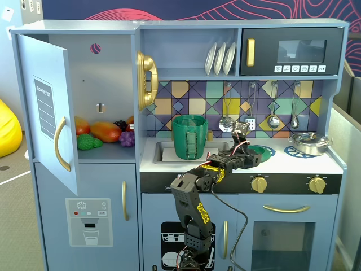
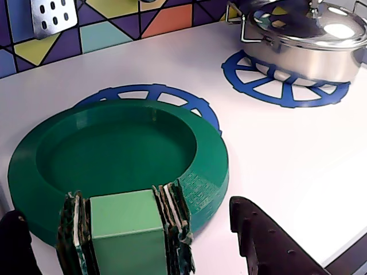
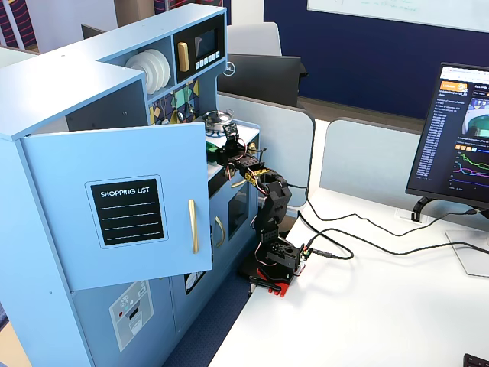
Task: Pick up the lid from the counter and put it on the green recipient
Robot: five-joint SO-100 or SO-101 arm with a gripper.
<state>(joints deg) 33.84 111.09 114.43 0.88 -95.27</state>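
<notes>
The step in hand is the grasp. The flat round dark-green plastic lid [image 2: 123, 152] lies upside down on the white counter [image 2: 287, 149], over a blue spoked burner ring [image 2: 150, 94], with its light-green tab handle [image 2: 127, 232] at the near edge in the wrist view. The black two-finger gripper [image 2: 129, 243] stands wide open and empty, one finger at each side of the tab. Next it likely needs to close on the tab, lift, and carry the lid left to the tall dark-green plastic pot [image 1: 190, 136] in the sink. The shiny silver pot [image 2: 304, 37] sits far right. Both fingers are cut off by the frame. In the side fixed view, the open cupboard door [image 3: 130, 202] hides part of the counter.
</notes>
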